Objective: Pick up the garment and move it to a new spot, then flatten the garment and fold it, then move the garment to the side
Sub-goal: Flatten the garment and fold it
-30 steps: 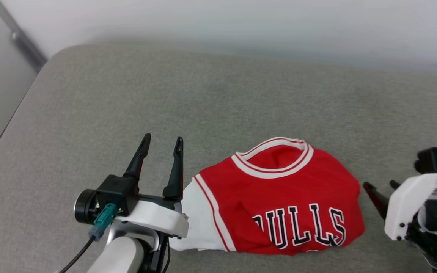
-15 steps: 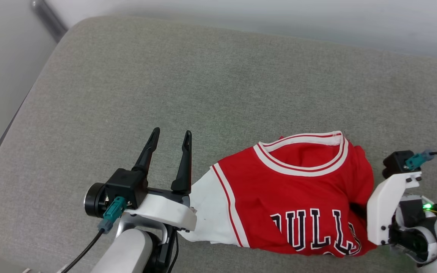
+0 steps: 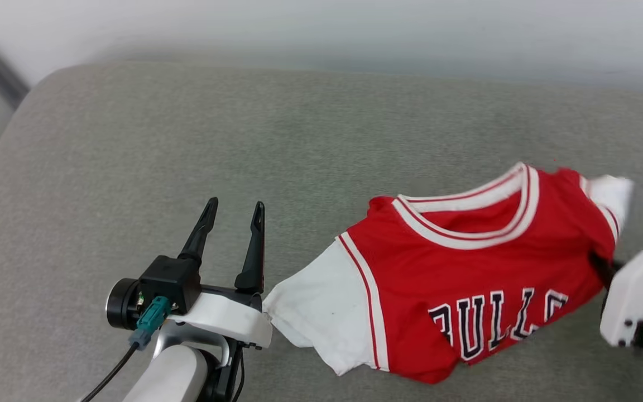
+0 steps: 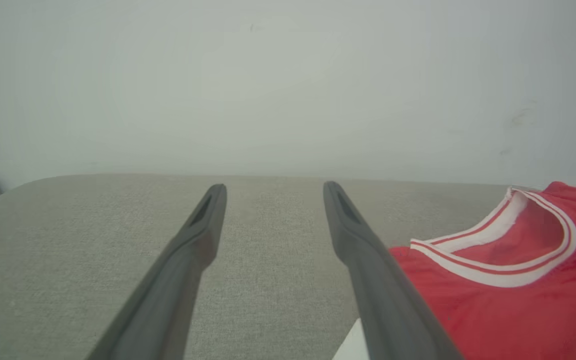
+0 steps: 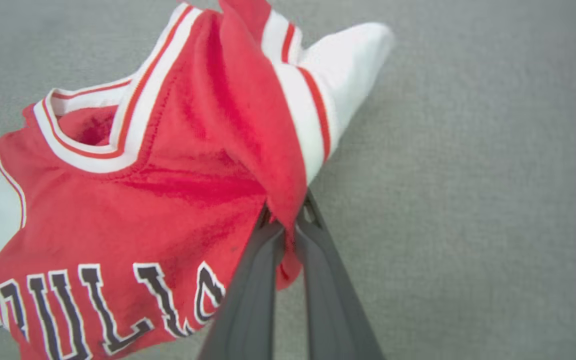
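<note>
The garment (image 3: 466, 273) is a red jersey with white sleeves, striped collar trim and black "BULLS" lettering, lying crumpled on the grey surface right of centre. My right gripper (image 5: 288, 215) is shut on a fold of red cloth at the garment's (image 5: 158, 190) right side, lifting that edge; in the head view its dark fingers (image 3: 600, 263) meet the cloth at the right edge. My left gripper (image 3: 232, 209) stands open at the lower left, just left of the white sleeve, holding nothing. In the left wrist view, my left gripper (image 4: 273, 192) has the garment's collar (image 4: 508, 260) to its right.
The grey fabric surface (image 3: 243, 139) stretches wide to the left and behind the garment. A pale wall (image 3: 355, 28) rises behind its far edge. The surface's rounded left corner (image 3: 25, 100) borders a dark strip at the upper left.
My right gripper has closed on the garment's right side and pulled it up and to the right. The head camera has shifted. The left gripper stays open.
</note>
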Robot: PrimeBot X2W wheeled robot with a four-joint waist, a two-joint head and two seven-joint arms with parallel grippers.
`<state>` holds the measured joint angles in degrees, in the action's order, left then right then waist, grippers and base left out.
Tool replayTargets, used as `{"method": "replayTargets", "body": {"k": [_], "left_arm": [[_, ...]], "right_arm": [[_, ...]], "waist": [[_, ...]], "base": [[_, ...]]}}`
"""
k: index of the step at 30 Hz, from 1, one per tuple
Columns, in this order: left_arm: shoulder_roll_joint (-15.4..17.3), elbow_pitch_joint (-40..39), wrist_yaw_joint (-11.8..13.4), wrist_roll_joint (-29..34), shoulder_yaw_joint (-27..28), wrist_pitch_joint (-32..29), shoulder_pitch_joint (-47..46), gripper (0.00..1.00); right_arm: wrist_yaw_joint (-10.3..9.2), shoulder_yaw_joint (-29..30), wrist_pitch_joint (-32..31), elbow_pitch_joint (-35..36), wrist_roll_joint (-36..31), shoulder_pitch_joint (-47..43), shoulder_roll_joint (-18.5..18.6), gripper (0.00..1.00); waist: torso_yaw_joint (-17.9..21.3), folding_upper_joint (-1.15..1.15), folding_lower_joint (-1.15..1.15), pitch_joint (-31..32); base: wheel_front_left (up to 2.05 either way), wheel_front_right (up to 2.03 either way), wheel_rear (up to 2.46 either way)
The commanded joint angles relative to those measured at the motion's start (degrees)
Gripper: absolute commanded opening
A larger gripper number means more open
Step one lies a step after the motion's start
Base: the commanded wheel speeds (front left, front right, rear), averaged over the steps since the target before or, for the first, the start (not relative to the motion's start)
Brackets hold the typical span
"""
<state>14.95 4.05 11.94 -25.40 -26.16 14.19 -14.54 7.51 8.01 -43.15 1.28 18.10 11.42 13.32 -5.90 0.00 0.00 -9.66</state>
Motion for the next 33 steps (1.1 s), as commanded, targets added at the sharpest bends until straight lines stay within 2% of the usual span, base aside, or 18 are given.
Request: {"method": "replayTargets", "body": {"k": [1, 7, 8, 9, 10, 13, 17, 26, 33], "left_arm": [[0.3, -0.3, 0.1, 0.0, 0.0, -0.2, 0.4, 1.00], [0.8, -0.6, 0.6, -0.3, -0.4, -1.3, 1.2, 1.00], [0.9, -0.7, 0.6, -0.3, -0.4, -1.6, 1.2, 1.00], [0.9, -0.7, 0.6, -0.4, -0.4, -1.7, 1.3, 1.00], [1.1, -0.6, 0.6, -0.4, -0.4, -1.8, 1.4, 1.00], [1.4, -0.7, 1.0, -0.6, -0.3, -2.0, 2.1, 1.00], [1.7, -0.6, 1.6, -1.1, 0.0, -2.2, 3.6, 1.00], [2.9, -0.8, 2.7, -2.6, 1.1, -2.7, 7.2, 1.00], [3.9, -0.4, 2.8, -4.2, 1.7, -4.3, 8.4, 1.00]], "right_arm": [[-0.04, 1.4, -0.2, 0.3, -0.4, -2.6, -1.8, 0.00], [-0.04, 5.5, 1.1, -5.1, -1.5, -9.5, -7.4, 0.00], [-0.03, 5.3, 2.6, -6.5, -1.7, -9.7, -7.8, 0.16], [-0.03, 4.8, 3.9, -8.0, -2.1, -9.8, -7.9, 0.76], [-0.04, 4.6, 5.4, -9.5, -1.4, -9.5, -8.4, 1.00], [-0.03, 4.1, 10.5, -11.4, -1.2, -8.6, -8.9, 1.00], [-0.03, 4.3, 16.9, -10.6, -1.3, -8.9, -8.6, 1.00], [-0.03, 6.2, 28.3, -0.4, -3.7, -12.3, -8.5, 1.00], [-0.03, 3.7, 34.4, 5.2, -6.0, -13.6, -9.1, 1.00]], "waist": [[2.2, 0.00, 0.00, 1.0], [4.5, 0.00, 0.00, 1.2], [4.8, 0.00, 0.00, 1.2], [5.0, 0.00, 0.00, 1.2], [5.1, 0.00, 0.00, 1.2], [5.6, 0.00, 0.00, 1.6], [5.8, 0.00, 0.00, 2.9], [5.4, 0.00, 0.00, 6.5], [5.5, 0.00, 0.00, 8.4]], "base": [[0.00, 0.00, 0.00], [0.00, 0.00, 0.00], [0.00, 0.00, 0.00], [0.00, 0.00, 0.00], [0.00, 0.00, 0.00], [0.00, 0.00, 0.00], [0.00, 0.00, 0.00], [0.00, 0.00, 0.00], [0.00, 0.00, 0.00]]}}
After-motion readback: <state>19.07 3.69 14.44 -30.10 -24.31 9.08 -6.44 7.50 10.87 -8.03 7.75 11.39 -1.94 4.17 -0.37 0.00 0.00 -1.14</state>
